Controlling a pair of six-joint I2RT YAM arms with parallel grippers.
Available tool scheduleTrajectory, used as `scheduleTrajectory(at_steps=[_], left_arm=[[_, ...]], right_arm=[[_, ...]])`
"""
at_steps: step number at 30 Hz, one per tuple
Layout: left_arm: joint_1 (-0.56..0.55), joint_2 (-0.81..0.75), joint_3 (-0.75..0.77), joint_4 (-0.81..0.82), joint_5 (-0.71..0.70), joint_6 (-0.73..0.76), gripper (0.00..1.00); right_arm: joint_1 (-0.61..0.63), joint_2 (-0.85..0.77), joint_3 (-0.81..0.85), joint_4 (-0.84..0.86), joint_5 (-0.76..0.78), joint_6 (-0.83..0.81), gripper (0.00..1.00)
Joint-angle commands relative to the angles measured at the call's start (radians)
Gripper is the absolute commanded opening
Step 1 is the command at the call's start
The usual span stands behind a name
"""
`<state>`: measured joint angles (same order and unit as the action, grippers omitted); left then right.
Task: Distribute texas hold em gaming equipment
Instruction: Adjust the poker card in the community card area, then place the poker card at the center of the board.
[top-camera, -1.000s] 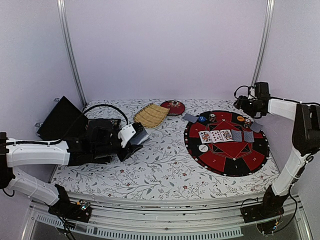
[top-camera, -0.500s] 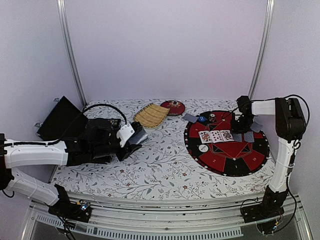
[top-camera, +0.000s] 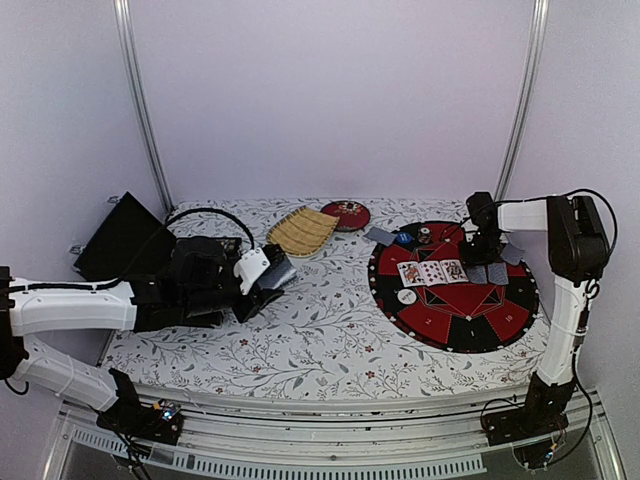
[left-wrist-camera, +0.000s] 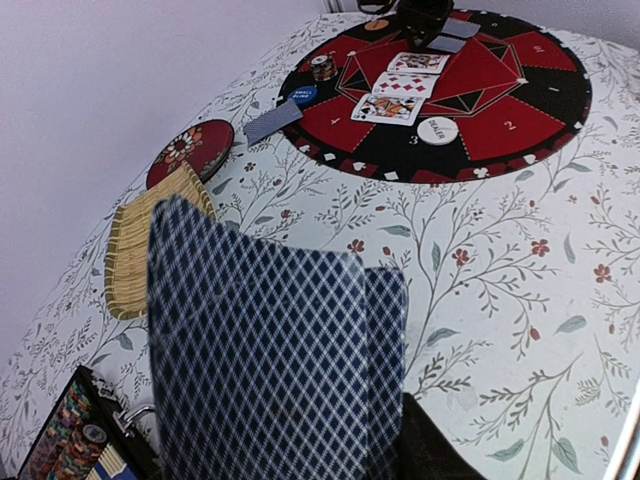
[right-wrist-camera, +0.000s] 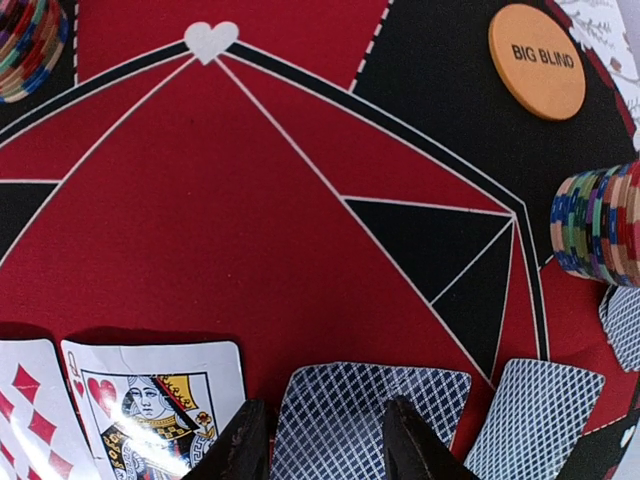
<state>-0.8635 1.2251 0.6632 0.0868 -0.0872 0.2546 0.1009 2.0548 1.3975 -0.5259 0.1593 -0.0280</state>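
While left fingers (left-wrist-camera: 430, 455) pinch the grey-blue-backed card deck (left-wrist-camera: 270, 350), the spread right fingers (right-wrist-camera: 245, 445) straddling the face-down diamond-patterned card (right-wrist-camera: 370, 405) on the round red-and-black mat (right-wrist-camera: 200, 200) should close evenly, low.

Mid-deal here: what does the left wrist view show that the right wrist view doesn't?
Left wrist only: the card deck up close, the bamboo tray, the red dish, the white button. Right wrist only: readable BIG BLIND lettering on the orange button, the queen of hearts in detail, a chip stack edge-on. Both: the red-and-black mat and the face-up cards.
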Motion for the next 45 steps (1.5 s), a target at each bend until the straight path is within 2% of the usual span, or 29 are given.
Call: scheduleTrajectory(at_steps=[1,7,12,18,25,28,31,34,36,38,40,42,45], left_arm=[[0.013,0.009,0.023,0.002,0.011,0.001,0.45],[0.013,0.065,0.027,-0.013,0.089,-0.057,0.45],[0.005,0.134,-0.007,0.026,0.211,-0.13,0.46],[-0.003,0.295,-0.011,0.107,0.294,-0.125,0.51],[-0.015,0.497,0.074,0.089,0.377,-0.088,0.54],[-0.017,0.518,0.087,0.077,0.393,-0.084,0.6],[-0.017,0.511,0.086,0.063,0.391,-0.075,0.74],[-0.021,0.491,0.088,0.032,0.345,-0.061,0.97],[-0.026,0.453,0.093,0.004,0.29,-0.048,0.98],[-0.029,0.389,0.107,-0.032,0.246,-0.036,0.98],[-0.029,0.298,0.133,-0.065,0.256,-0.02,0.98],[-0.029,0.174,0.15,-0.04,0.281,-0.006,0.98],[0.002,0.058,0.152,0.072,0.197,-0.041,0.98]], right_arm=[[0.023,-0.012,-0.013,-0.03,0.064,-0.07,0.43],[0.063,-0.101,0.006,-0.053,0.138,-0.074,0.49],[0.067,-0.264,0.004,-0.032,0.044,-0.052,0.52],[0.119,-0.375,-0.003,-0.027,-0.112,-0.082,0.55],[0.179,-0.42,0.006,-0.04,-0.126,-0.095,0.55],[0.181,-0.429,0.011,-0.044,-0.132,-0.096,0.55],[0.181,-0.438,0.014,-0.043,-0.146,-0.094,0.57],[0.182,-0.45,0.017,-0.036,-0.157,-0.091,0.61],[0.182,-0.464,0.015,-0.022,-0.163,-0.088,0.68],[0.182,-0.49,0.007,0.004,-0.183,-0.078,0.81],[0.181,-0.527,-0.019,0.062,-0.202,-0.072,0.99],[0.179,-0.582,-0.062,0.146,-0.211,-0.069,0.99],[0.152,-0.671,-0.165,0.306,-0.208,-0.053,0.99]])
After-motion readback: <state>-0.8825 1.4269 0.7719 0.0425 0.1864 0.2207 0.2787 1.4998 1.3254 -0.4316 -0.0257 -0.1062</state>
